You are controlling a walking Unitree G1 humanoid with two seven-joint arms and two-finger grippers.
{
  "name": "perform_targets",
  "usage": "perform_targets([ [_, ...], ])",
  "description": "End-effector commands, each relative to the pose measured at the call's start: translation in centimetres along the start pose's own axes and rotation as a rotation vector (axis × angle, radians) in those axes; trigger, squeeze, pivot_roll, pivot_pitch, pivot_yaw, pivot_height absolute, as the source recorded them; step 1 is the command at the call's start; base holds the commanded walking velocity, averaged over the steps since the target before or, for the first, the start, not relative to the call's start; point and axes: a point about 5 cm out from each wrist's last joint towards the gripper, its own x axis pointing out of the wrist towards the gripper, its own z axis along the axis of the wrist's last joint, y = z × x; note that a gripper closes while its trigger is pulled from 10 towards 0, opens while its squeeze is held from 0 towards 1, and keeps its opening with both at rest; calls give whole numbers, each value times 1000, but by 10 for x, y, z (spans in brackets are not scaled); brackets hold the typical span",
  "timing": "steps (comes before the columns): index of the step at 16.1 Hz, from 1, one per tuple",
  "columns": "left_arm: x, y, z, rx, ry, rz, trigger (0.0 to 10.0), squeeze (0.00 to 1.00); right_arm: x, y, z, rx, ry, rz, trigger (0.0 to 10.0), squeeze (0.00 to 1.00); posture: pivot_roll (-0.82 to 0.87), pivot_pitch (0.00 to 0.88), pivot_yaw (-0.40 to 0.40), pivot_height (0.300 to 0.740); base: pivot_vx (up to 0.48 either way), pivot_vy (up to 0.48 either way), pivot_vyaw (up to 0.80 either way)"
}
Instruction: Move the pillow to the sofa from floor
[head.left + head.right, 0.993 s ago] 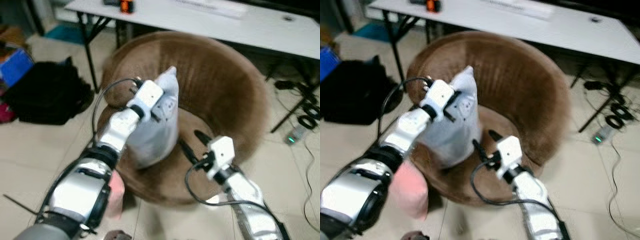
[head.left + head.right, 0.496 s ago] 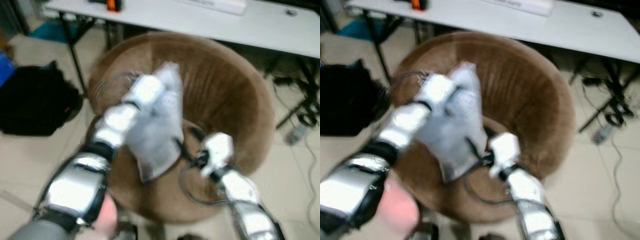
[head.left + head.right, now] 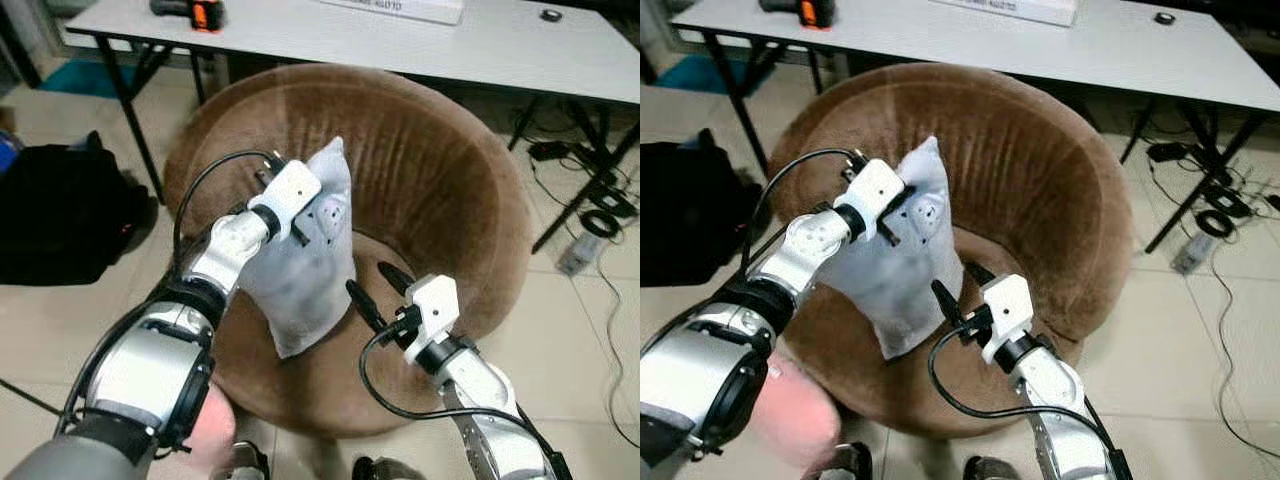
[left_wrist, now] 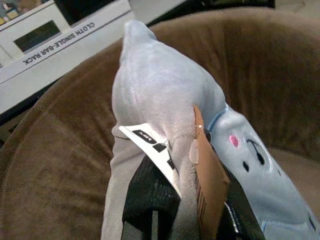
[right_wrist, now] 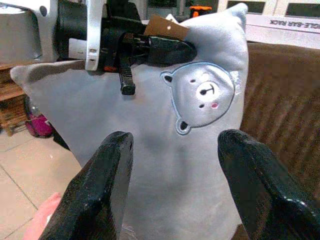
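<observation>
While the left gripper [image 3: 322,215] pinched the pillow [image 3: 300,275] above the sofa [image 3: 440,190], lowering before releasing seemed wise; the right gripper [image 3: 372,290] hung spread apart.

Left arm raised, extended forward, left tool [image 3: 312,212] clamped. Right arm lower, right tool [image 3: 381,290] fingers spread.

— What's the floor [image 3: 70,320] carrying?
— I see the round brown sofa [image 3: 440,190], a black bag [image 3: 60,215] beside it, cables [image 3: 605,215] opposite.
— And the tabletop [image 3: 330,30]?
— An orange-black tool [image 3: 190,12], a white box [image 3: 395,8].
</observation>
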Motion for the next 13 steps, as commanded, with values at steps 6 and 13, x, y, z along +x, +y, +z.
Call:
perform_targets([
  [6, 0, 29, 15, 178, 48, -24, 0, 0, -1, 2, 2, 4, -4, -28, 10000, 0, -51, 120, -34, 740, 0, 0, 0],
  [13, -3, 41, 10, 209, 124, 45, 5412, 1000, -4, 5, 3, 12, -7, -36, 10000, 0, -68, 134, -28, 740, 0, 0, 0],
])
